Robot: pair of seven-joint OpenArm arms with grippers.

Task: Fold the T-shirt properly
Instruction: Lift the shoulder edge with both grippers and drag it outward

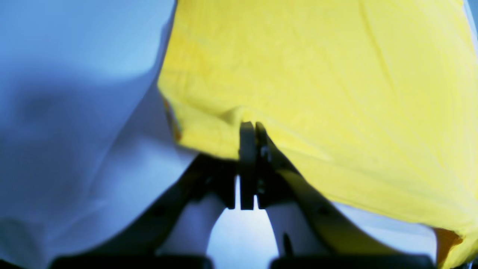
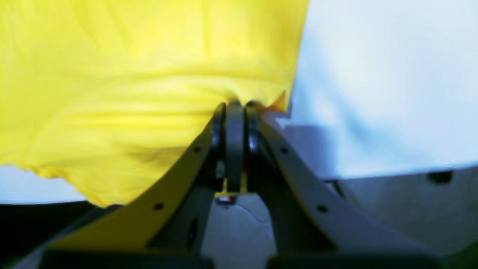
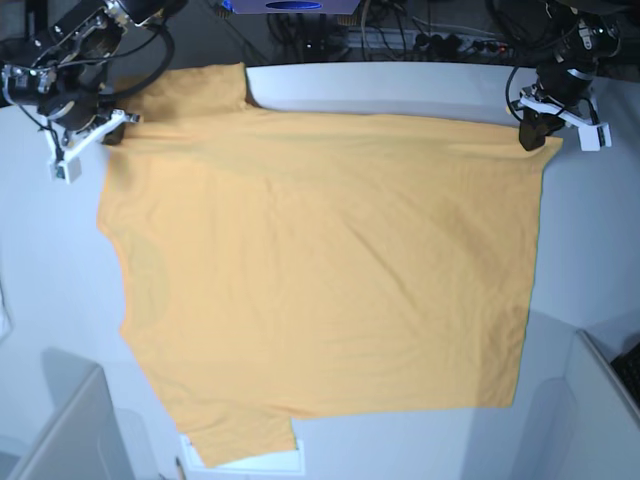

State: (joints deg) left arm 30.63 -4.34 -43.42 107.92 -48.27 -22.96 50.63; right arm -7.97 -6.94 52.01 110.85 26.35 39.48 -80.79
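The orange-yellow T-shirt (image 3: 320,270) is spread out over the white table (image 3: 600,250) with its far edge lifted, one sleeve at the far left (image 3: 195,88) and one lying at the front left (image 3: 240,440). My left gripper (image 3: 533,135) is shut on the shirt's far right corner; in the left wrist view its closed fingertips (image 1: 251,129) pinch the yellow hem (image 1: 317,93). My right gripper (image 3: 112,130) is shut on the far left corner near the sleeve; in the right wrist view its fingertips (image 2: 235,108) pinch the cloth edge (image 2: 149,93). No print marks show.
Cables and equipment (image 3: 400,30) run along the table's far edge. A grey bin wall (image 3: 70,430) stands at the front left and another grey panel (image 3: 600,400) at the front right. Bare white table shows left and right of the shirt.
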